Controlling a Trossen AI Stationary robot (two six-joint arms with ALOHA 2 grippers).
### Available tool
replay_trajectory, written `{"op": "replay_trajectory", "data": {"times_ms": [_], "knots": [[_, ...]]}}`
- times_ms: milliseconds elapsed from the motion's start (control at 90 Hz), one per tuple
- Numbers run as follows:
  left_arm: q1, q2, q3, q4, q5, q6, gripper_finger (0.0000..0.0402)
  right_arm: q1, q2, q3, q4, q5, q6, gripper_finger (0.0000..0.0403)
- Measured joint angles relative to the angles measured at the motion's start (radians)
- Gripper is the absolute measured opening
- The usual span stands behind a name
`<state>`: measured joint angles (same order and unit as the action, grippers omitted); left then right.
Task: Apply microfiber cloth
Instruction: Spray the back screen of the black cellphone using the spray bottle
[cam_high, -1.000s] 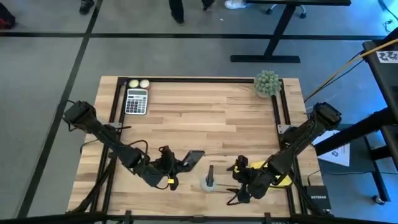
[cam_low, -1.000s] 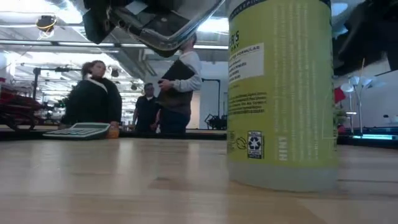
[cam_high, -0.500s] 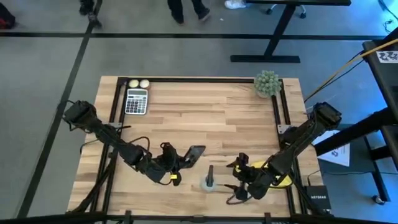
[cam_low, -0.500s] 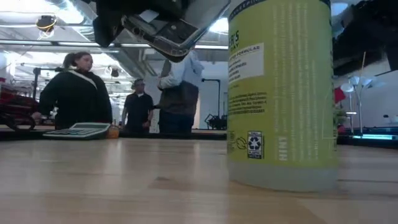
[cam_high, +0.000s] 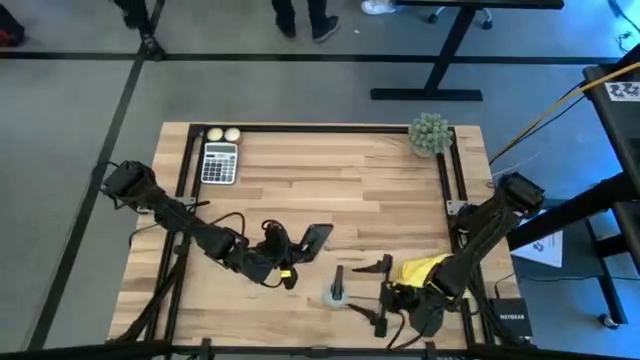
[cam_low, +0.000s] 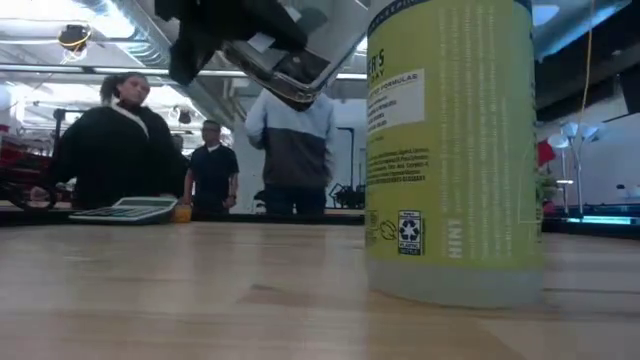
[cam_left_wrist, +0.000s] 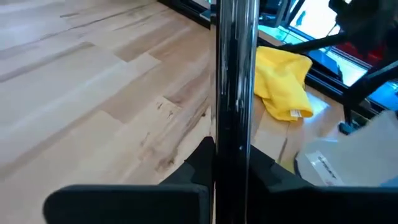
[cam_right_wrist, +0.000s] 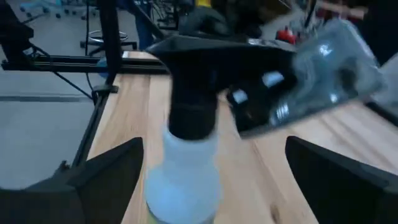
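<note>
A black phone (cam_high: 316, 238) hangs above the table's near middle, with my left gripper (cam_high: 297, 249) shut on it. It shows edge-on in the left wrist view (cam_left_wrist: 235, 74) and tilted overhead in the low view (cam_low: 290, 55). The yellow microfiber cloth (cam_high: 421, 270) lies crumpled on the table at the near right (cam_left_wrist: 283, 81). My right gripper (cam_high: 372, 290) stands open just left of the cloth, touching nothing. Its fingers (cam_right_wrist: 102, 177) face a spray bottle (cam_high: 337, 291). My left gripper pinches the phone between its two fingers at the end nearest the wrist (cam_left_wrist: 235, 146), one finger on each flat face. The fingers come slanting from the table's left and lie along the phone. The phone is lifted clear of the table, tilted, its free end pointing far-right.
The spray bottle (cam_low: 450, 150) stands upright between the two grippers near the front edge. A calculator (cam_high: 219, 162) and two small balls (cam_high: 223, 134) lie at the far left, a green succulent plant at the far right. People stand beyond the table (cam_low: 290, 150).
My left gripper has carried the phone a little toward the far edge and the right, still clear of the table. My right gripper has moved off the cloth toward the left, leaving more of the yellow cloth uncovered, and now faces the spray bottle.
</note>
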<state>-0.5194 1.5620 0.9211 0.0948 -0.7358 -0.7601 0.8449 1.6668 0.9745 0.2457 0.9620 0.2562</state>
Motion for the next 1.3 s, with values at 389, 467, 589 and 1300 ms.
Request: {"op": "replay_trajectory", "data": {"times_ms": [389,467,589,1300], "knots": [[0.002,0.000,0.000,0.002,0.019,0.014,0.0017,-0.086,0.019,0.000,0.074,-0.139,-0.002,0.0374],[0.002,0.000,0.000,0.022,0.020,0.039,0.0017,-0.090,0.025,-0.001,0.089,-0.143,-0.003,0.0374],[0.013,0.000,0.000,0.091,0.033,0.119,0.0017,-0.093,0.027,0.003,0.104,-0.135,-0.025,0.0374],[0.135,0.054,0.000,0.373,0.399,0.345,0.0017,-0.093,0.028,0.008,0.095,-0.147,-0.053,0.0374]]}}
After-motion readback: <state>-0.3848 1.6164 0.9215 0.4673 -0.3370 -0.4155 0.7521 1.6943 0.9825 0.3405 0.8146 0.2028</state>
